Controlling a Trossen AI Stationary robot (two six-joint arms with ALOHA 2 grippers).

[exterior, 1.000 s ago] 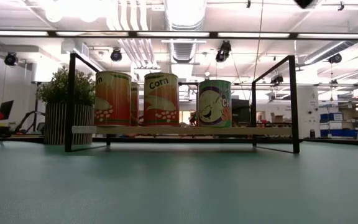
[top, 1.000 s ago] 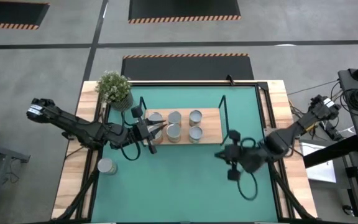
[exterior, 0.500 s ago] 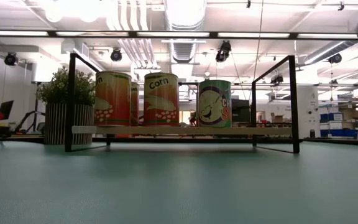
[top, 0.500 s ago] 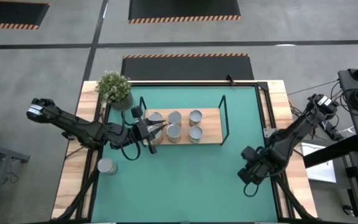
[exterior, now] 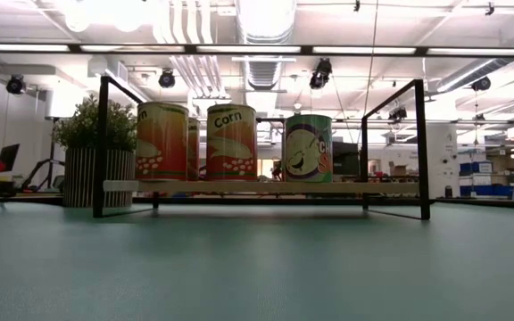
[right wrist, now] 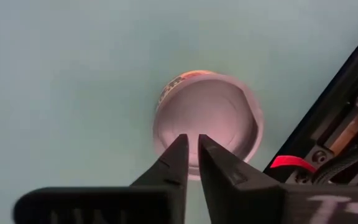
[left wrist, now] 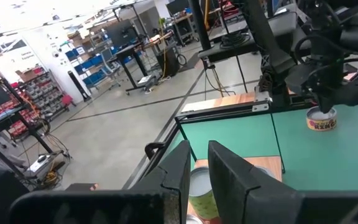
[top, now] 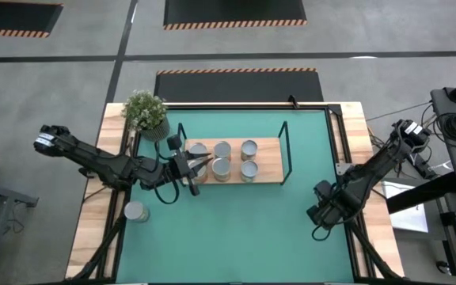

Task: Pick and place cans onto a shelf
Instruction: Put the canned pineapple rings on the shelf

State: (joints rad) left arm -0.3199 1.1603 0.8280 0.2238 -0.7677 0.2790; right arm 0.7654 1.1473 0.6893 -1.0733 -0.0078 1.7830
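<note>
six cans (top: pixel 222 161) stand on the shelf (top: pixel 269 166); one waits by the desk's left edge (top: pixel 135 211), one under the right pincer (right wrist: pixel 191 149), pressed together above it; left pincer (top: pixel 199 165), nearly closed, at the shelf.

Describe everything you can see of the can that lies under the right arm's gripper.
The can is a short metal cylinder with a round, shiny, slightly sunken top and a printed yellow and red label band on its side. It stands upright on the green mat, near the table's right edge, apart from the shelf. The right gripper is above it with jaws shut, not gripping it.
</note>
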